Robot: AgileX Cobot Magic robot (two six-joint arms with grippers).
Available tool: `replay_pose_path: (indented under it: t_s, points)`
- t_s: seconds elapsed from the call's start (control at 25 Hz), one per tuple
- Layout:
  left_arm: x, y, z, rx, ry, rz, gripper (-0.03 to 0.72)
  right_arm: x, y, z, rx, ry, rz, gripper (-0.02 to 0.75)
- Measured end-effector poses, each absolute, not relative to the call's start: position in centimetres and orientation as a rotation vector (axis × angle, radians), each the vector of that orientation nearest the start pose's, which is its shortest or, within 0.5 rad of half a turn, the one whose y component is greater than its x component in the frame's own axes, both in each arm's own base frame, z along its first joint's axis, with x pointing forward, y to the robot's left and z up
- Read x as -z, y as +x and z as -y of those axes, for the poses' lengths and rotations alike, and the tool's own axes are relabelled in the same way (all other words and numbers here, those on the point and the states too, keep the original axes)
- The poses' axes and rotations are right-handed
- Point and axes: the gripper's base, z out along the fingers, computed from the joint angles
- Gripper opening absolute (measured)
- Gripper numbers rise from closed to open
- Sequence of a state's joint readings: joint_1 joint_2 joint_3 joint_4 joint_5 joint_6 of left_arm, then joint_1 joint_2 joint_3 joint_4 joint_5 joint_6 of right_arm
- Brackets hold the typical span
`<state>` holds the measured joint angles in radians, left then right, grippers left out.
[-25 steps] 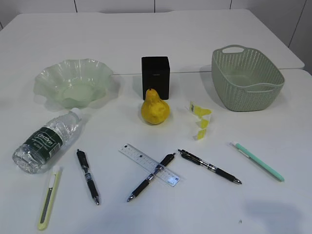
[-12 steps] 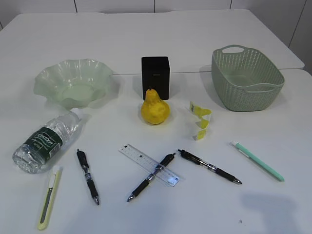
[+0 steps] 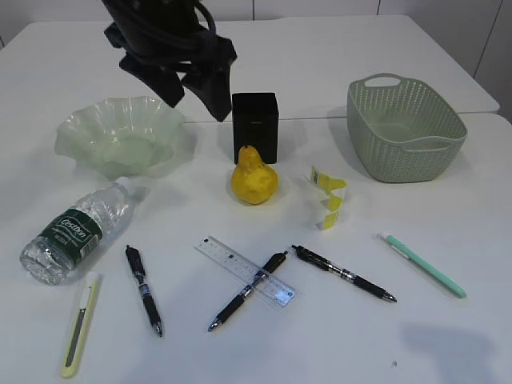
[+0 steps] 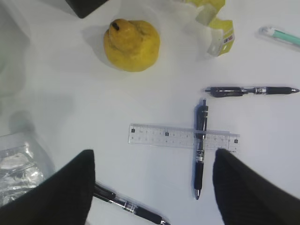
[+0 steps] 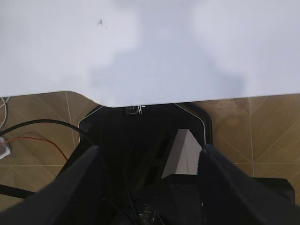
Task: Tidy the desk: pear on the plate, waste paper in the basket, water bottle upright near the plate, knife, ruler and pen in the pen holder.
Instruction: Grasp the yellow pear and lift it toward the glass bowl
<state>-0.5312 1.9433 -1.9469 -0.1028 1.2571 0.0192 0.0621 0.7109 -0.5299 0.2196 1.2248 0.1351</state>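
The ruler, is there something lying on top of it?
No. A black pen lies under the clear ruler near one end, and the white table shows through the ruler. The strip of pen under the ruler is visible.

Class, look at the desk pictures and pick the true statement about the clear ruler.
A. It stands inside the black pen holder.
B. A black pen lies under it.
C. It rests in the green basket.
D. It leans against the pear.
B: the ruler lies on the table with a black pen crossing under one end of it, apart from the pear, pen holder and basket.
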Motion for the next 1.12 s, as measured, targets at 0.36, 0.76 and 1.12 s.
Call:
replay_pose_path:
  t_s: [0.36, 0.76, 1.12]
  points:
    - [-28.7, 38.6, 23.8, 0.266, 0.722, -2.741, 0.58, -24.9, 8.4, -2.4, -0.353, 0.188, -2.889, 0.5]
    - [-26.3, 42.2, 26.1, 0.322, 0.692, -2.687, 0.58, -26.3, 10.5, -2.4, -0.332, 0.186, -2.877, 0.499]
    - [-23.1, 44.3, 27.4, 0.336, 0.674, -2.659, 0.58, -27.0, 16.0, -2.2, -0.234, 0.185, -2.955, 0.499]
